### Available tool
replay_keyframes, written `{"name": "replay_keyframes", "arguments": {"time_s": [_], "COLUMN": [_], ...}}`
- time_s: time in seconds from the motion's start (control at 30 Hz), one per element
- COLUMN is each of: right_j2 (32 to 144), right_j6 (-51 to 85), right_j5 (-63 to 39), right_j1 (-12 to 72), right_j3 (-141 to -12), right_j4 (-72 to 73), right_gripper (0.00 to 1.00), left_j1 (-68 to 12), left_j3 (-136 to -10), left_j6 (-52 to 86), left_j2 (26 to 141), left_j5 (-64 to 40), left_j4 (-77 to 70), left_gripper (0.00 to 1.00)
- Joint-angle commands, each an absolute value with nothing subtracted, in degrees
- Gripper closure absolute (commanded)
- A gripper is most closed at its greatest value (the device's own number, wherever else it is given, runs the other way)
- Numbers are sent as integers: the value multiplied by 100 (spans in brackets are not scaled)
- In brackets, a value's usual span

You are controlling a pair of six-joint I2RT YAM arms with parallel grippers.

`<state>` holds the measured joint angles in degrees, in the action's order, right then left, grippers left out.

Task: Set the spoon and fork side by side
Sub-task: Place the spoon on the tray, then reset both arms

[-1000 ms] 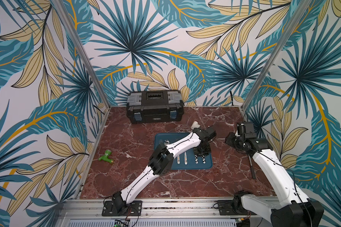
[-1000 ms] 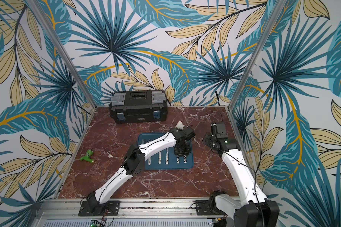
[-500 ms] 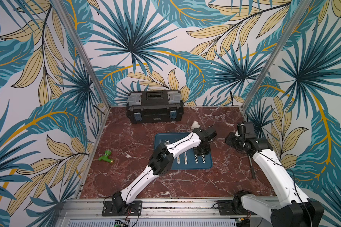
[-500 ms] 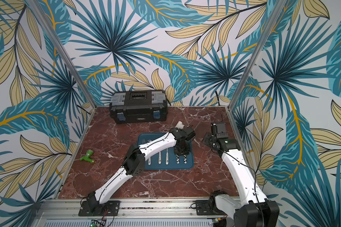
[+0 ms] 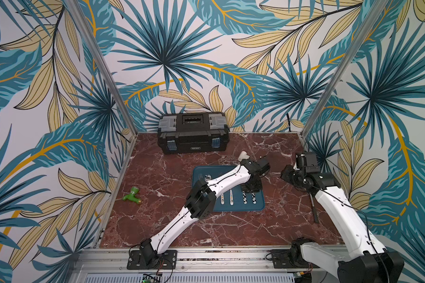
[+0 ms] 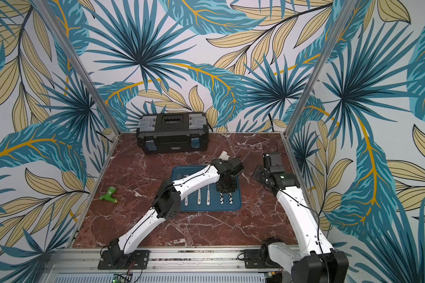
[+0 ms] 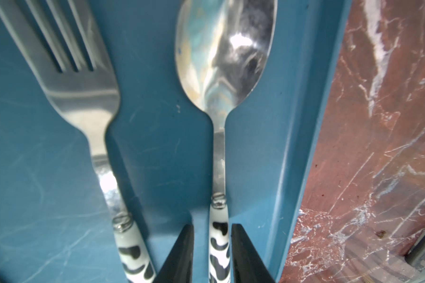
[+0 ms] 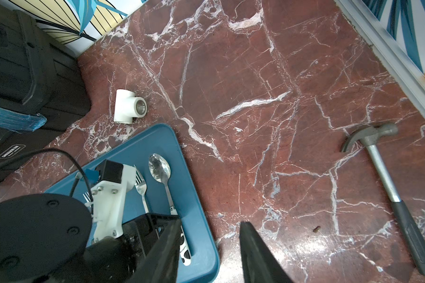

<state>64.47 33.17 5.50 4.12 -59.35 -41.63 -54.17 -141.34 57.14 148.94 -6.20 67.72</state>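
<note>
The red marble counter [image 5: 157, 171] fills the floor of the booth, with a black toolbox [image 5: 193, 133] against the back wall. From the front rail the left arm [image 5: 221, 181] reaches diagonally over the blue tray [image 5: 260, 204], elbow low and wrist bent over so the left claw [image 7: 212, 230] points straight down at the tray's right side. The right arm [image 5: 334, 208] rises from its own base and leans back, its wrist cocked toward the tray. The right claw [image 8: 209, 221] is spread, with nothing between its fingers, over bare marble beside the tray's edge. A hammer [image 8: 388, 178] lies well apart on the far right, fully seen only from the right wrist. The spoon [image 7: 223, 56] lies flat just inside the tray's right wall, long axis front to back, bowl toward the toolbox, cow-patterned handle toward the rail. The fork [image 7: 81, 80] lies beside it, nearly parallel, tines the same way, not touching. The left claw straddles the spoon's handle, slightly parted, a sliver of blue showing beside the handle. In both top views the wrist hides both heads and only the handles show; the right wrist view shows the spoon's bowl and the fork's head and neck. A white tee fitting [image 8: 128, 106] sits behind the tray, a green fitting [image 5: 132, 195] far left.
</note>
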Motion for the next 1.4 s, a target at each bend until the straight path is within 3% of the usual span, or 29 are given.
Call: {"name": "replay_keyframes", "arguments": {"time_s": [0.0, 0.33, 0.53, 0.6, 0.67, 0.7, 0.73, 0.77, 0.8, 0.97, 1.07, 1.17, 1.23, 1.37], "right_j2": [6372, 6360, 6319, 6294, 6252, 6239, 6224, 6211, 6201, 6185, 6184, 5988, 5808, 5723], "right_j6": [3261, 3260, 3228, 3170, 3129, 3119, 3116, 3142, 3170, 3170, 3274, 3251, 3373, 2852], "right_j5": [527, 575, 643, 617, 598, 604, 614, 655, 726, 968, 1539, 1826, 1848, 1358], "right_j1": [391, 391, 360, 360, 360, 363, 360, 365, 360, 369, 369, 369, 375, 378], "right_j3": [-5845, -5847, -5851, -5845, -5828, -5819, -5810, -5809, -5793, -5789, -6202, -6344, -6092, -5135], "right_j4": [-4108, -4113, -4104, -4098, -4076, -4065, -4047, -4061, -4058, -4008, -4444, -4160, -3606, -1724], "right_gripper": [54, 54, 52, 50, 47, 44, 39, 26, 1, 1, 0, 1, 0, 0], "left_j1": [-5432, -5511, -5480, -5392, -5244, -5145, -5064, -4976, -4891, -4402, -3599, -2733, -2243, -1375], "left_j3": [-14431, -14915, -14419, -13736, -12755, -12125, -11601, -10928, -10376, -9041, -8081, -6802, -5752, -4093], "left_j6": [5588, 5371, 4479, 3942, 3419, 3181, 3058, 2864, 2581, 2255, 2395, 2239, 1692, 1805], "left_j2": [14567, 14096, 12720, 11957, 11135, 10639, 10212, 9726, 9264, 7898, 7105, 6114, 5479, 4775], "left_j5": [-472, -349, 484, 1028, 1387, 1563, 1744, 1941, 2078, 3704, 3672, 3721, 3320, 3039], "left_j4": [6890, 6837, 6669, 6440, 5976, 5669, 5377, 4979, 4732, 5009, 4747, 3616, 2117, -202], "left_gripper": [69, 69, 62, 57, 44, 28, 2, 0, 0, 0, 0, 0, 0, 0]}}
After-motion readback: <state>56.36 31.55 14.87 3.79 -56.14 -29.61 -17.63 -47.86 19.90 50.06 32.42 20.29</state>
